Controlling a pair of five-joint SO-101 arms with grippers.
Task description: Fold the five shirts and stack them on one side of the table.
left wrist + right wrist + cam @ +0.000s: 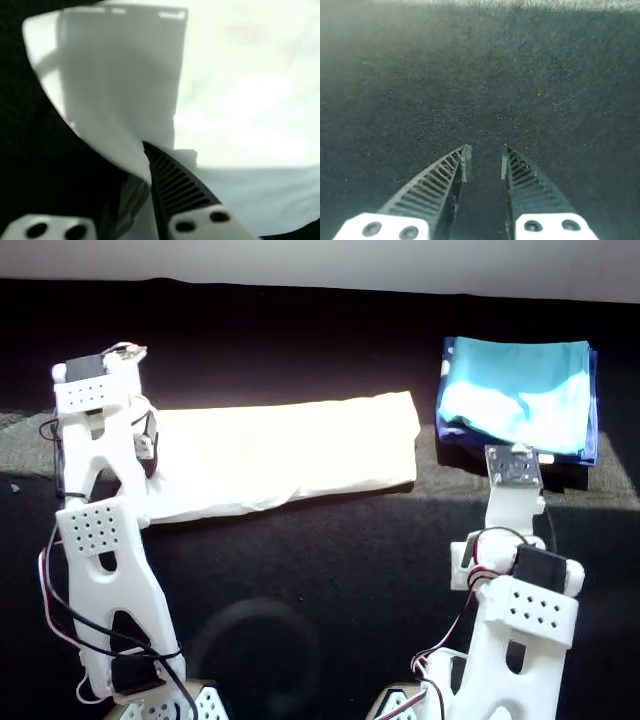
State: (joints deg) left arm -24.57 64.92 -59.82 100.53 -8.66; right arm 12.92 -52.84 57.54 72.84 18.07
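Note:
A white shirt (pixel 285 453), folded into a long strip, lies across the middle of the dark table. My left gripper (pixel 146 447) is at its left end. In the left wrist view the left gripper (pixel 136 156) is shut on a fold of the white shirt (pixel 235 100); one black finger (pixel 172 185) shows and cloth covers the other. A stack of folded blue and cyan shirts (pixel 520 395) sits at the back right. My right gripper (pixel 485 160) hovers narrowly open over bare dark mat, just in front of that stack, with nothing between its fingers.
The dark table mat (pixel 330 570) stretches in front of the white shirt between the two arms. A pale wall or edge (pixel 330 260) runs along the back. The right arm's wrist bracket (pixel 515 472) stands close to the stack's front edge.

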